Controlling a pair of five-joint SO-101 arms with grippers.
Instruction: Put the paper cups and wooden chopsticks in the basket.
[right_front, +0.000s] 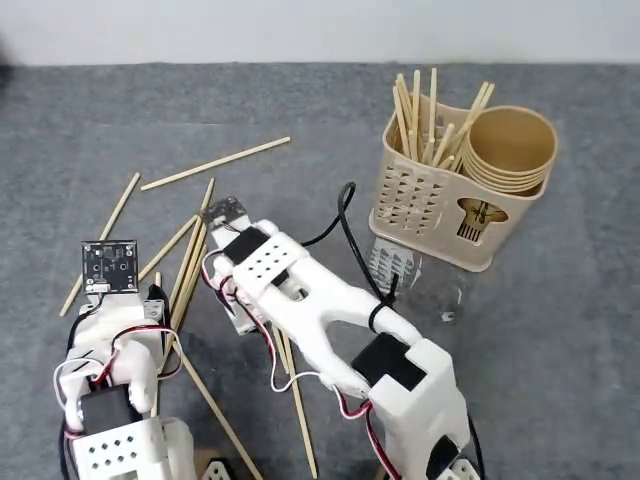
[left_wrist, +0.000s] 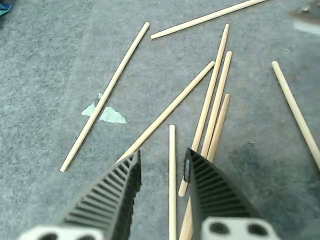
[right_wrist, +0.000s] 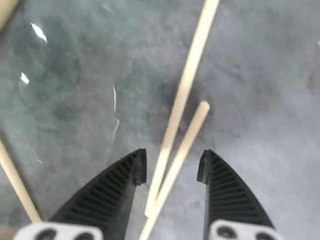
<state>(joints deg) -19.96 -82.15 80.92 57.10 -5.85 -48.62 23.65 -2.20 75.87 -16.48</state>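
- left pincer (left_wrist: 162, 167): jaws apart at a medium gap, nothing gripped, low over the grey mat (left_wrist: 45, 60).
- centre chopstick (left_wrist: 172, 180) lies flat on the mat inside that gap, running lengthwise between the fingers. Its end sits just past the tips, with a visible gap to both fingers.
- three-stick bundle (left_wrist: 216, 100): just outboard of one finger, sticks nearly parallel, running away past the tips.
- slanted stick (left_wrist: 166, 112): one end close to the other fingertip, the rest angling away ahead of the pincer.
- farther ahead of the tips: long stick (left_wrist: 105, 96) lying across a pale paper scrap (left_wrist: 107, 115), and crosswise stick (left_wrist: 205, 18) beyond everything else.
- side stick (left_wrist: 295, 107) is well off to one flank.
- right pincer (right_wrist: 172, 167): jaws also apart, holding nothing.
- in its gap: long chopstick (right_wrist: 187, 85) and short chopstick (right_wrist: 189, 135), close side by side and converging toward the palm. Both extend out past the tips. Can't tell whether they touch the pads.
- outer stick (right_wrist: 17, 182): outside one finger, apart from the pair.
- high view: right arm (right_front: 300, 290) is stretched out over the loose sticks (right_front: 190, 270), with left arm (right_front: 115, 350) beside it.
- basket (right_front: 440, 215): well apart from both pincers, on the right arm's side.
- paper cups (right_front: 510, 150): stacked inside one basket compartment.
- upright chopsticks (right_front: 420, 115): in the neighbouring compartment.
- clear plastic item (right_front: 425, 285): on the mat just beside the basket, between it and the right arm.
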